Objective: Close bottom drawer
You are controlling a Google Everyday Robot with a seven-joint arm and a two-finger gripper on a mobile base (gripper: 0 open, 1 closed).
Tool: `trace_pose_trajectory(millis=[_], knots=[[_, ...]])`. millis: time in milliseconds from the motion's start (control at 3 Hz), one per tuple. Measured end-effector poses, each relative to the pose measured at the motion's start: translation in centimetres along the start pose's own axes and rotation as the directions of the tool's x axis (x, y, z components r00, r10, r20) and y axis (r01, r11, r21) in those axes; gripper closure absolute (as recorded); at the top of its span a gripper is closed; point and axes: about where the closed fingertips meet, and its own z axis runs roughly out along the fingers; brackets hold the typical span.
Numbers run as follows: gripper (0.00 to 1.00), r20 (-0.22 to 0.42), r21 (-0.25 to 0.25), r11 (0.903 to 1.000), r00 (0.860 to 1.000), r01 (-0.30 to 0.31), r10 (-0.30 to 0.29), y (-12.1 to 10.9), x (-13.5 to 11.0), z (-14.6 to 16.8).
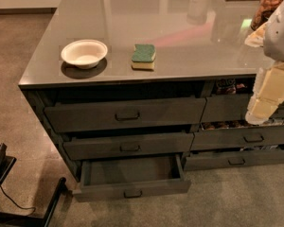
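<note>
Bottom drawer not closed yet, so the whole push is left to be done.
The bottom drawer [132, 176] is seen pulled out under the desk's [180, 46] left side, inside exposed. The claw [267, 96] is held at the desk's right front edge; it is open.

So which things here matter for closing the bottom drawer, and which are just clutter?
Job: bottom drawer, pulled open; gripper, far right, beside the neighbouring stack.
Lying about: white bowl, green sponge, jar, all on the countertop.
</note>
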Motion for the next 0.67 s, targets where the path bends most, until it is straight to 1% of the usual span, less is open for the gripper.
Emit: trace_pose_trajectory(millis=[333,667], knots=[[0.0,0.0,0.0,1.0,1.0,0.0,0.0,0.0,0.0,0.0],[0.17,0.014,-0.006,1.0,1.0,-0.006,0.006,0.6,0.2,1.4]])
